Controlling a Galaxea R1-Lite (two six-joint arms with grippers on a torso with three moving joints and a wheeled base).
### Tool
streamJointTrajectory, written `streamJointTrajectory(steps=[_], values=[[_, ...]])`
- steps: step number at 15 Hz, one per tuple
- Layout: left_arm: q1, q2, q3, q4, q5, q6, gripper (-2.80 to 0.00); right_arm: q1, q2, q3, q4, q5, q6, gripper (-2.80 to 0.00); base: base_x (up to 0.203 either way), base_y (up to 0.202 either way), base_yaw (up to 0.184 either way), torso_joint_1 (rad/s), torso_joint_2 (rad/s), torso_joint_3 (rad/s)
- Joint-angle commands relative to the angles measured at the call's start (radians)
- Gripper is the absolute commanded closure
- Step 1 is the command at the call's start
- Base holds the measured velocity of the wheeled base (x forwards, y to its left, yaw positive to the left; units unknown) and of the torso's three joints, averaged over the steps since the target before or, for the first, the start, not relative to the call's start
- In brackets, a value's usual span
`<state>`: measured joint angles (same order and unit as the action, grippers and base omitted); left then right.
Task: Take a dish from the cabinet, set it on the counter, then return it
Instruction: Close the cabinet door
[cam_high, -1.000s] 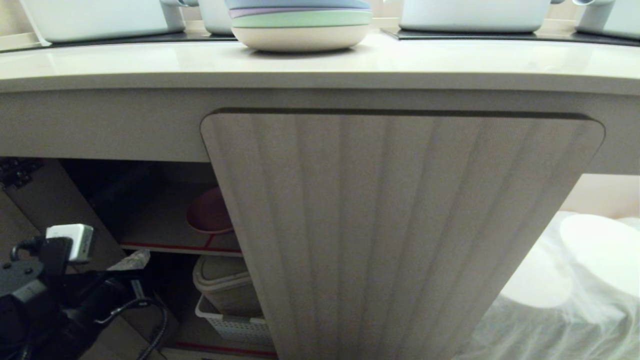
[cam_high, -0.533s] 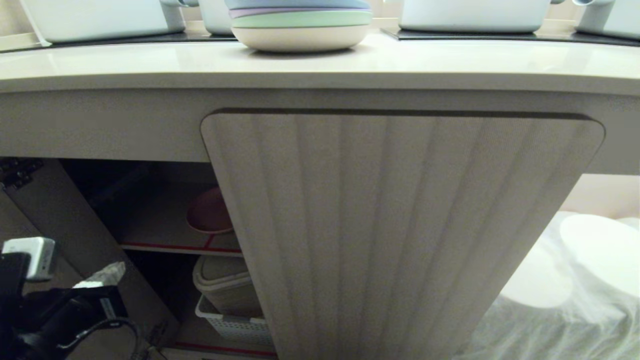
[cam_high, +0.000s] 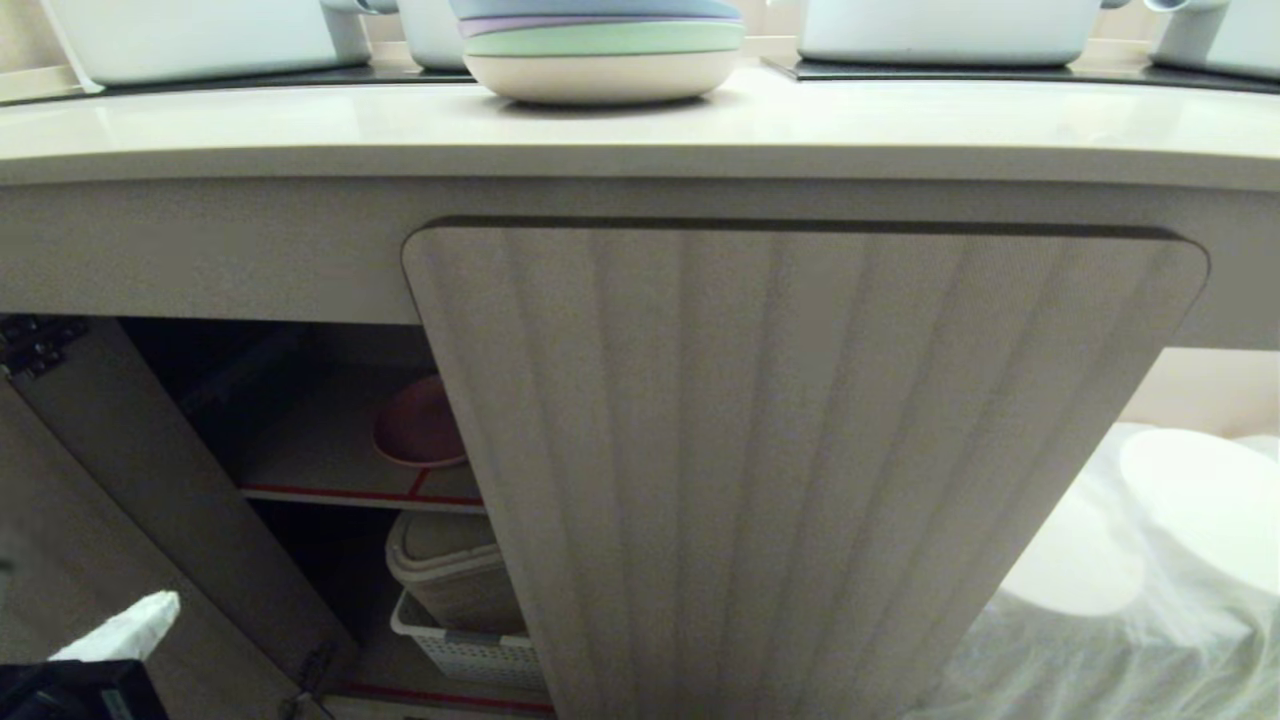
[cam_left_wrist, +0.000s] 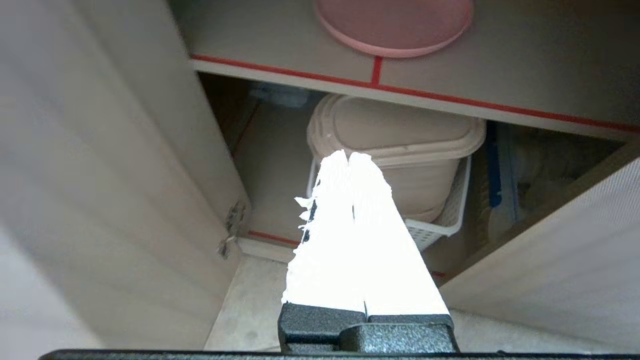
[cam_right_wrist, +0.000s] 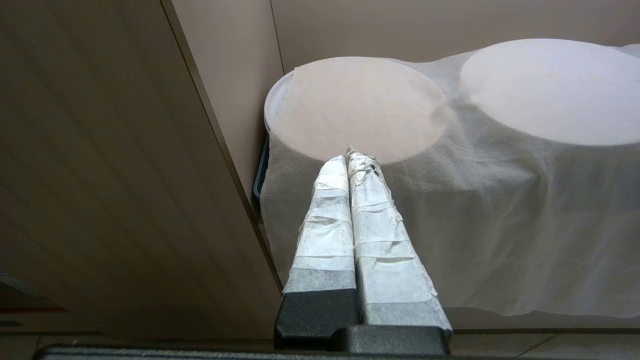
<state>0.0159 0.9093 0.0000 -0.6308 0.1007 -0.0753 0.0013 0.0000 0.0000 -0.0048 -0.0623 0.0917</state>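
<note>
- The dish (cam_left_wrist: 395, 25), a round, shallow, matte pink plate with a low raised rim, is being seen lying flat on the red-edged shelf (cam_left_wrist: 450, 102) inside the cabinet (cam_high: 800, 450), untouched by either gripper.
- One pink dish is being counted in the cabinet; on the counter (cam_high: 640, 130) one stack of plates (cam_high: 600, 50) is being shown, with what are probably four layers, though the top is being cut off by the frame.
- Below the shelf, one white slotted basket (cam_left_wrist: 445, 220) is being shown holding one beige lidded bin (cam_left_wrist: 400, 145).
- One cabinet door (cam_high: 150, 520) is being held open at the left; the other is being kept closed.
- The left gripper (cam_left_wrist: 348, 155) is being held low before the open compartment, fingers pressed together on nothing, well apart from the dish.
- The right gripper (cam_right_wrist: 347, 152) is being parked beside the closed door, fingers clenched and empty, pointing at two round shapes under a white cloth (cam_right_wrist: 500, 215).
</note>
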Motion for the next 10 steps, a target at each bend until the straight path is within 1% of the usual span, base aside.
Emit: streamJointTrajectory(steps=[1, 3, 5, 7, 10], values=[[0.023, -0.124, 0.0, 0.07, -0.002, 0.0, 0.0, 0.0, 0.0, 0.0, 0.0, -0.001, 0.0, 0.0, 0.0, 0.0, 0.0, 0.0, 0.0, 0.0], [0.061, -0.204, 0.0, 0.175, -0.037, 0.001, 0.0, 0.0, 0.0, 0.0, 0.0, -0.001, 0.0, 0.0, 0.0, 0.0, 0.0, 0.0, 0.0, 0.0], [0.071, -0.283, 0.0, 0.254, -0.068, 0.002, 0.0, 0.0, 0.0, 0.0, 0.0, -0.001, 0.0, 0.0, 0.0, 0.0, 0.0, 0.0, 0.0, 0.0], [0.061, -0.375, 0.0, 0.323, -0.076, 0.001, 0.0, 0.0, 0.0, 0.0, 0.0, -0.001, 0.0, 0.0, 0.0, 0.0, 0.0, 0.0, 0.0, 0.0], [0.044, -0.539, 0.0, 0.46, -0.077, 0.004, 0.0, 0.0, 0.0, 0.0, 0.0, -0.001, 0.0, 0.0, 0.0, 0.0, 0.0, 0.0, 0.0, 0.0]])
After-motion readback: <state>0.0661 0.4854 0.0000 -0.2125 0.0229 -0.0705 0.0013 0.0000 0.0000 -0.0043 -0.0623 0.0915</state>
